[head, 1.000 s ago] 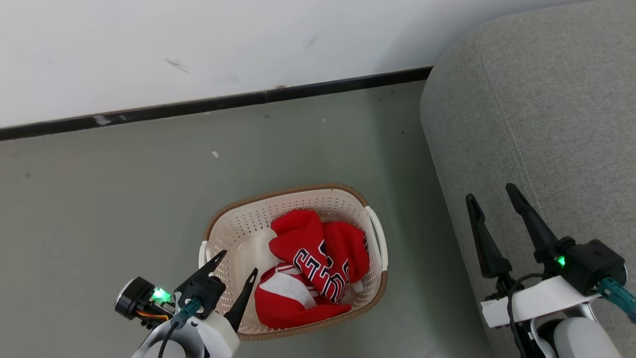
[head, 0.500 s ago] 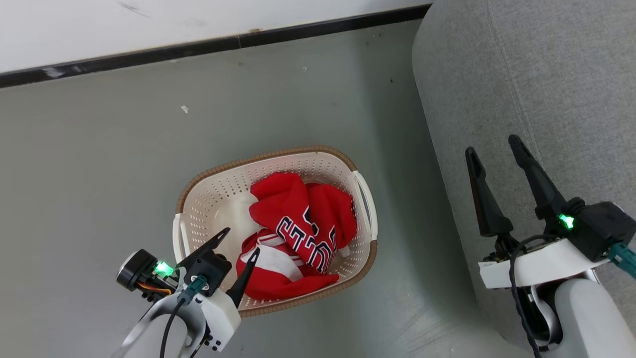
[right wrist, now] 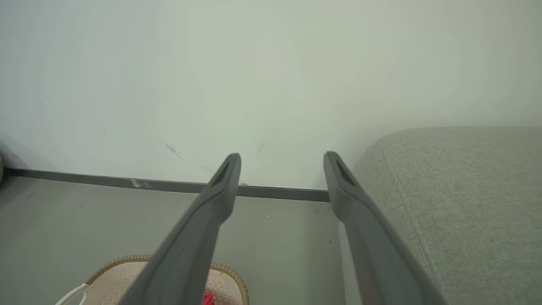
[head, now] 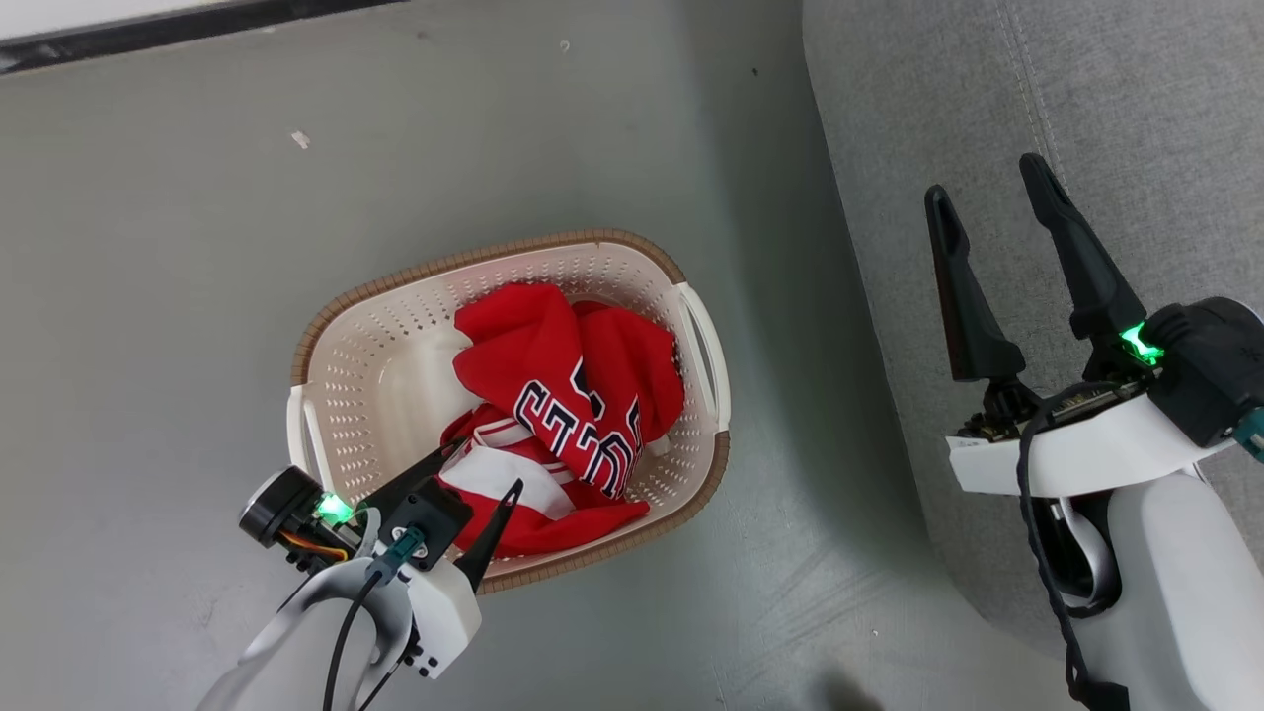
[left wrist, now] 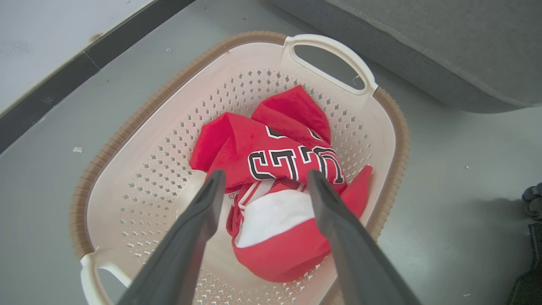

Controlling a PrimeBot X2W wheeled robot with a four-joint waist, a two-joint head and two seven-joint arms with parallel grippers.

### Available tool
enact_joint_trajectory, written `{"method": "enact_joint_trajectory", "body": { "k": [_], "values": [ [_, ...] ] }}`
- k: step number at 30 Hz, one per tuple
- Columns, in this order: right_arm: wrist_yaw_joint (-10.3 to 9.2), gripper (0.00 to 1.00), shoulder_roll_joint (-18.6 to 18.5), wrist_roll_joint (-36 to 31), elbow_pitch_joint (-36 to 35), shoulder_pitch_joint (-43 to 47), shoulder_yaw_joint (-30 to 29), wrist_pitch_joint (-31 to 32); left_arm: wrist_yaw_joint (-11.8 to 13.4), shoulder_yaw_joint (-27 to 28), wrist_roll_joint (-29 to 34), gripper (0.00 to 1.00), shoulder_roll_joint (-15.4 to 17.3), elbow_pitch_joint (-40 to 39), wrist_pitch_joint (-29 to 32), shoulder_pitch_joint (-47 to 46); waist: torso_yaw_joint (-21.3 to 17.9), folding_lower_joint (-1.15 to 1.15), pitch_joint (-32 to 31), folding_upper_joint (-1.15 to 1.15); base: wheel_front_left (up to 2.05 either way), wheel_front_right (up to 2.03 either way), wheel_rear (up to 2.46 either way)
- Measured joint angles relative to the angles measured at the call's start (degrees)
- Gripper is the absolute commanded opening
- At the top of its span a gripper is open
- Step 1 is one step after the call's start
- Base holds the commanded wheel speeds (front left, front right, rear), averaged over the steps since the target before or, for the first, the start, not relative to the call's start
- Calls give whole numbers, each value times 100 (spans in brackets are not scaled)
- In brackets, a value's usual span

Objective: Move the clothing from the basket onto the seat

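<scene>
Task barely begun: I see all the clothing (head: 563,395) bunched in the basket (head: 474,259) on the floor (head: 148,296), none on the seat (head: 1086,99) beside it. My left gripper (head: 489,466) hangs spread over the garments, gripping nothing; my right gripper (head: 985,178) is spread and empty above the seat

The floor (head: 148,296) under me is smooth, dull grey-green, with a small white scrap (head: 300,139) lying on it and a few dark specks. It runs to a plain white wall (right wrist: 271,63), edged along the bottom by a dark skirting strip (right wrist: 106,181) that has one pale chipped spot. The wall carries a couple of faint dark scuffs (right wrist: 173,151). On my right stands a big grey woven sofa (head: 987,99), rounded at the corner with a seam showing, and it casts a soft shadow on the floor beside it. The light is even and flat.
</scene>
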Motion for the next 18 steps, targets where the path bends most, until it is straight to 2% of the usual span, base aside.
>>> {"method": "enact_joint_trajectory", "body": {
  "k": [18],
  "values": [
    [0,100,-5,162,-12,-456,102,0,-105,-289,243,100,178,445,113,-459,-285,0,708,0,0,0,0]
  ]
}}
